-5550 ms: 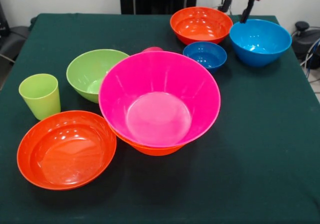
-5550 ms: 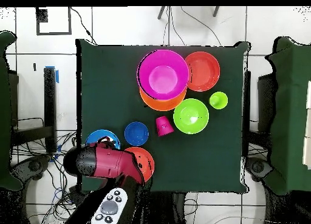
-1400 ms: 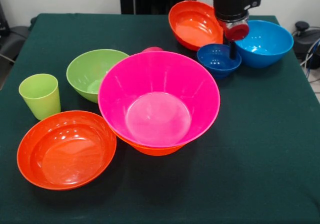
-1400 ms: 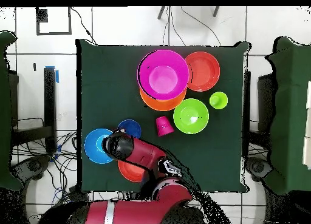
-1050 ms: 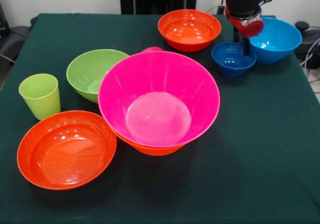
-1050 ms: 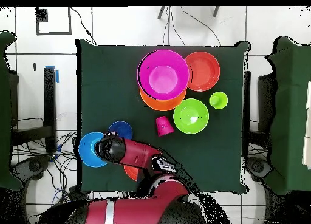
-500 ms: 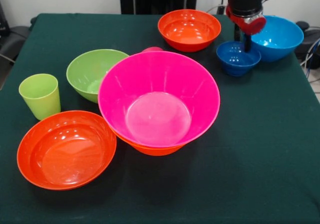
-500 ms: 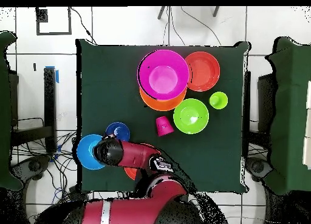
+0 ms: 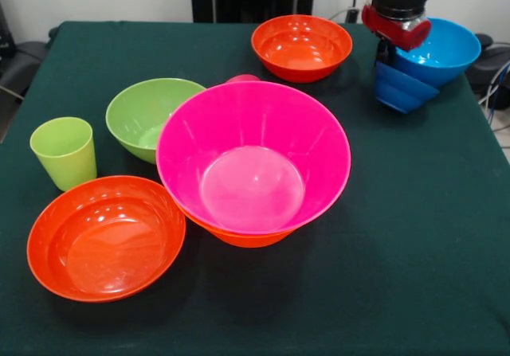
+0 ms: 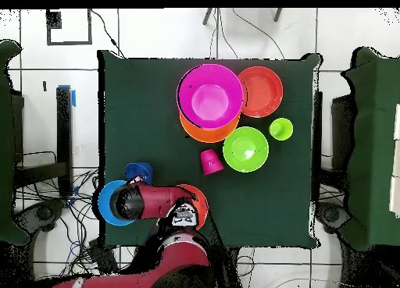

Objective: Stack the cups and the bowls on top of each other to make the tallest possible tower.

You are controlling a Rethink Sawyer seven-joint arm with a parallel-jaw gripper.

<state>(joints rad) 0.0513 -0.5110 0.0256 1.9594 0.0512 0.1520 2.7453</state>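
- Your gripper (image 9: 388, 52) sits at the far right corner of the table (image 9: 414, 236), right at the light blue bowl (image 9: 442, 49) and the small dark blue bowl (image 9: 401, 88).
- The small dark blue bowl is tipped on its side, its base turned toward the camera, its left rim held up at your fingers. The fingers are clamped on its rim — the front view shows them there.
- So the step in hand looks like picking up or righting that small bowl; nothing here has gone onto a pile yet.
- The only stack is the big pink bowl (image 9: 253, 158) nested in the big orange bowl (image 9: 243, 237) at mid-table — the start of the tower.
- Left of it stand the green bowl (image 9: 151, 115), the lime cup (image 9: 64, 152) and a near red-orange bowl (image 9: 106, 237); a second red-orange bowl (image 9: 301, 46) sits at the far side.
- Next, you would need a sure hold on the small bowl before carrying it anywhere — a tilted bowl may slip.
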